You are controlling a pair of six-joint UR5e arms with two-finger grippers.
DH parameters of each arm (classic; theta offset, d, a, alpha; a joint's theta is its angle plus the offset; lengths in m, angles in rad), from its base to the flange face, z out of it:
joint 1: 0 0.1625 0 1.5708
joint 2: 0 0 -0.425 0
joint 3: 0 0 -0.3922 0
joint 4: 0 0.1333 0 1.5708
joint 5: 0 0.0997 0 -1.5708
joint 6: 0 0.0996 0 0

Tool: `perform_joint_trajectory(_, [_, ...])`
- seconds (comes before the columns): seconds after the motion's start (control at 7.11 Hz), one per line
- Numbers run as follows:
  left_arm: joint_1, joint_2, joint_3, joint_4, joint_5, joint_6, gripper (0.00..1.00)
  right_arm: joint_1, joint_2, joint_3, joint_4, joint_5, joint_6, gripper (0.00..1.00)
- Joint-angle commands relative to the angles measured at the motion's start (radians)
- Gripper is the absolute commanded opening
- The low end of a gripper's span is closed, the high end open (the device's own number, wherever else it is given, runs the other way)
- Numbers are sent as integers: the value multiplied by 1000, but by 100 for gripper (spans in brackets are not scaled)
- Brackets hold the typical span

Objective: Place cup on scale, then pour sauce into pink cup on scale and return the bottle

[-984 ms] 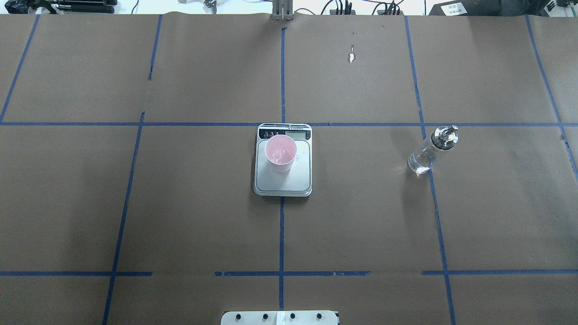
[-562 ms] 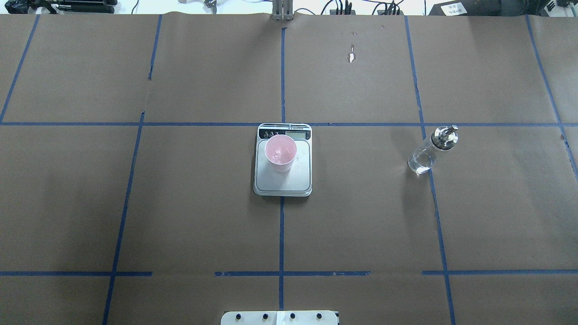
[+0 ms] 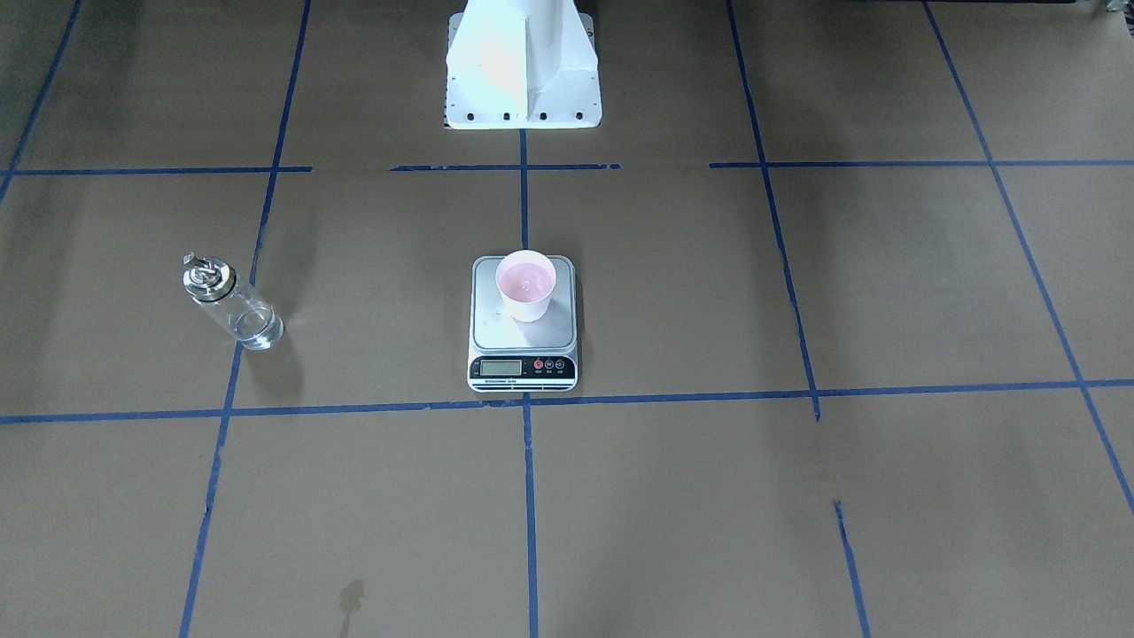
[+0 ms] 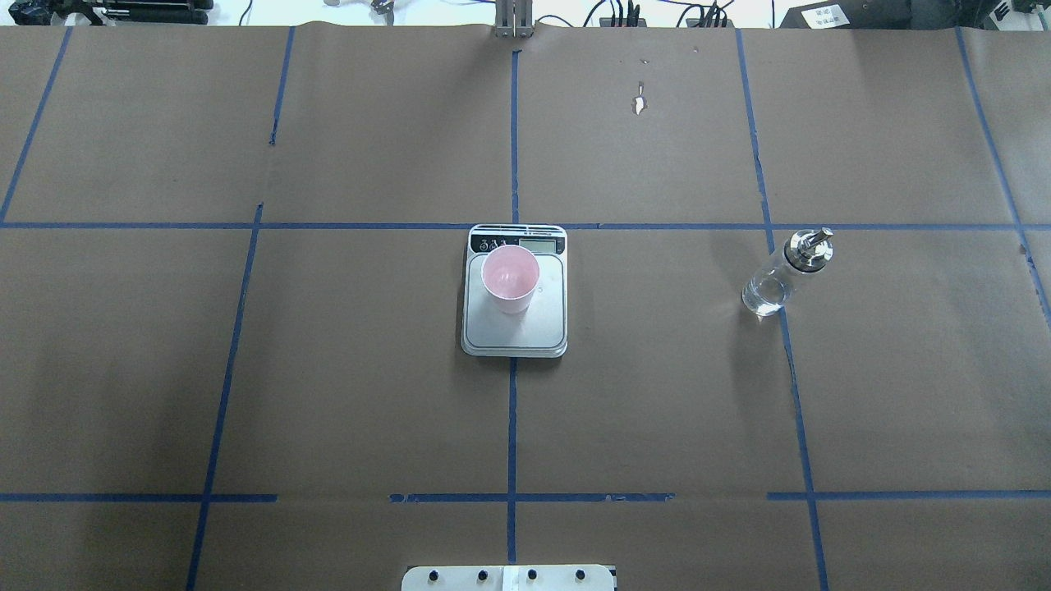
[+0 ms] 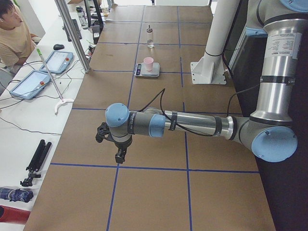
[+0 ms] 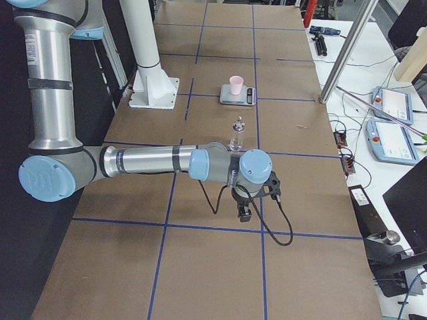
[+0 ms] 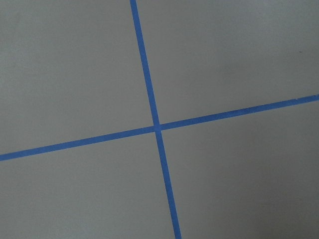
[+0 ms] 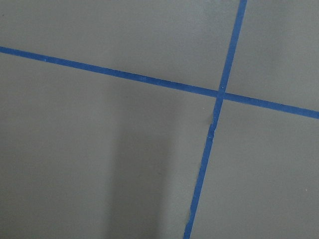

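Note:
The pink cup [image 4: 510, 277] stands upright on the back half of the silver-grey scale [image 4: 534, 328], near its display strip; its inside looks wet and pink [image 3: 525, 285]. The clear bottle [image 4: 780, 275] with its silver pourer cap stands alone on the paper, well to the robot's right of the scale [image 3: 232, 306]. Clear sauce shows faintly in its lower part. Both arms are off to the table's ends. The left gripper [image 5: 119, 156] and right gripper [image 6: 243, 213] hang over bare paper, far from cup and bottle; I cannot tell whether they are open or shut.
Brown paper with blue tape lines covers the table. The white robot base [image 3: 523, 62] stands at the robot's edge. A person [image 5: 12, 33] sits at a side bench with tablets [image 5: 58, 61] and a metal pole [image 5: 72, 33].
The ripples seen inside the cup have settled. Cup, scale and bottle have not moved.

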Motion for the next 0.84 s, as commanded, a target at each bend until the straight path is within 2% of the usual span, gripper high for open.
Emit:
perform_joint_trajectory(0.0, [-2,8,-5,6,2,5,100,-1,-9,-4,122,-21,-8,100])
perform_joint_trajectory(0.14, [1,54,-76,7,2,5,100,-1,-37,-1,219,-61,0,100])
perform_joint_trajectory(0.28, [1,89,-118,6,4,3,100,-5,-26,-2,230,-83,8,100])
perform_joint_trajectory(0.56, [2,85,-109,6,46,3,100,-27,-20,-6,191,-78,24,100])
perform_joint_trajectory(0.7, [2,81,-108,3,47,3,100,-32,26,1,93,-74,35,100])
